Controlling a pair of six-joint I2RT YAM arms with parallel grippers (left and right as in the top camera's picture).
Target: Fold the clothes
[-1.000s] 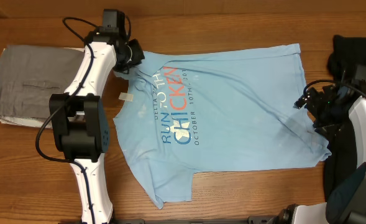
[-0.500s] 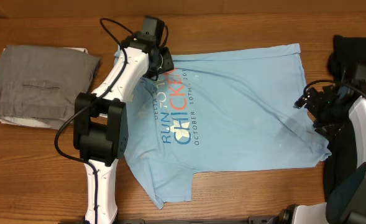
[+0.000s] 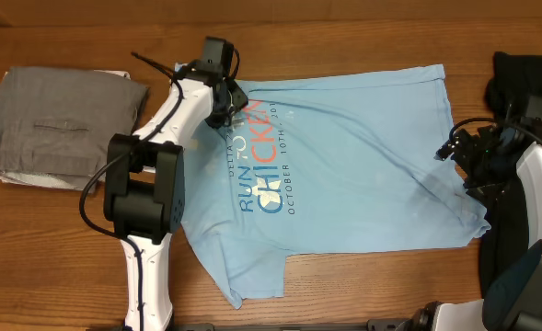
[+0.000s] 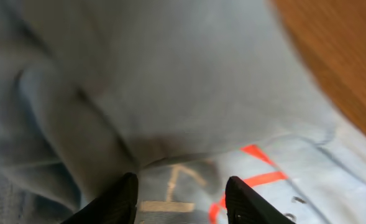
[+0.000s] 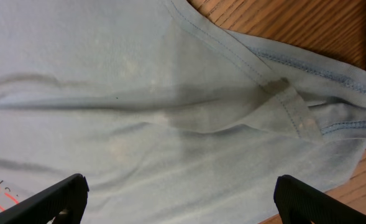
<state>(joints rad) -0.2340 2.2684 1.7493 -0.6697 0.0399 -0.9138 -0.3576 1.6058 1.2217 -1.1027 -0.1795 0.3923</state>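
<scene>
The clothes, one light blue T-shirt (image 3: 363, 156), lie spread on the wooden table (image 3: 363, 290) with the blue-and-red print facing up. My left gripper (image 3: 226, 101) hovers at the shirt's top left, by the collar end of the print. In the left wrist view that gripper (image 4: 183, 202) has its jaws apart, over rumpled fabric (image 4: 170, 93) and a red stroke of the print. My right gripper (image 3: 462, 167) is at the shirt's right edge. Seen from its own wrist, the right gripper (image 5: 183, 199) stands wide open above creased cloth (image 5: 139, 93) near a stitched hem (image 5: 294, 106).
A folded grey garment (image 3: 59, 129) rests at the left of the table. A black cloth (image 3: 528, 78) lies at the far right behind the right arm. The left arm's links (image 3: 142, 193) cover the shirt's left side.
The left gripper swung right from the shirt's upper left corner to the collar area, then eased slightly back, and its jaws opened. The right arm stayed still.
</scene>
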